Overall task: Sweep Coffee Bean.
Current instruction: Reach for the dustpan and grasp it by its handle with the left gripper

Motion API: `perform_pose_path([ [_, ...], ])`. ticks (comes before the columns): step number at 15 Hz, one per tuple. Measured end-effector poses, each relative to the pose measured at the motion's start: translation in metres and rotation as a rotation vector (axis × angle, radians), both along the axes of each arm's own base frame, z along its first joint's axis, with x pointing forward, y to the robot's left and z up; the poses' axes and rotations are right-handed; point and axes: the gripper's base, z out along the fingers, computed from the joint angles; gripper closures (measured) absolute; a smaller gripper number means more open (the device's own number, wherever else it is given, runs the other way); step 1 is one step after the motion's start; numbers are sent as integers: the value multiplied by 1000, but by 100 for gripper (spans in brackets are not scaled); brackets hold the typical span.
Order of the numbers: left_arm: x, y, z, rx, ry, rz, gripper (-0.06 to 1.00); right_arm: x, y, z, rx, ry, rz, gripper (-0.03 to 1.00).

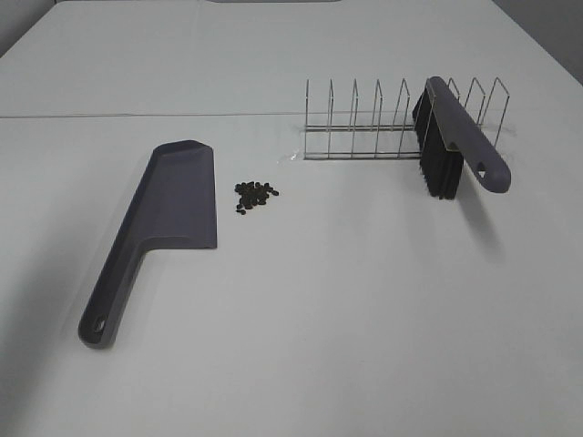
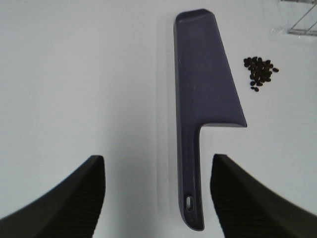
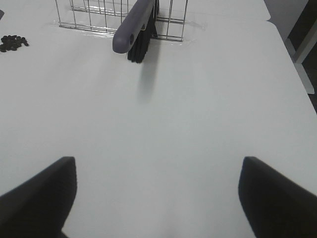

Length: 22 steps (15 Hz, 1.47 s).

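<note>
A loose cluster of dark coffee beans lies on the white table, just right of the grey dustpan, which lies flat with its handle toward the front left. The beans also show in the left wrist view and the right wrist view. A grey brush with black bristles leans in a wire rack at the back right. My left gripper is open above the dustpan's handle. My right gripper is open over bare table, well short of the brush. Neither gripper shows in the exterior high view.
The wire rack stands behind the beans on the right. The table's right edge runs close to the rack, with a dark floor beyond. A table seam crosses the back.
</note>
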Motion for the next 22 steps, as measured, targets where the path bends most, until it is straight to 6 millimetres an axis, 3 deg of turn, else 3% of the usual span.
perform_pose_path([
  [2, 29, -17, -26, -17, 109, -44, 34, 0, 0, 0, 0, 0, 0, 13],
  [4, 46, -33, -54, -25, 195, -69, 34, 0, 0, 0, 0, 0, 0, 13],
  [6, 57, -52, -88, -21, 297, -101, 29, 0, 0, 0, 0, 0, 0, 13],
  [7, 62, -64, -119, 2, 397, -120, 25, 0, 0, 0, 0, 0, 0, 13],
  [9, 65, -74, -141, 40, 450, -139, 25, 0, 0, 0, 0, 0, 0, 13],
  [13, 74, -92, -165, 95, 487, -176, 25, 0, 0, 0, 0, 0, 0, 13],
  [22, 98, -98, -204, 141, 487, -175, 25, 0, 0, 0, 0, 0, 0, 13],
])
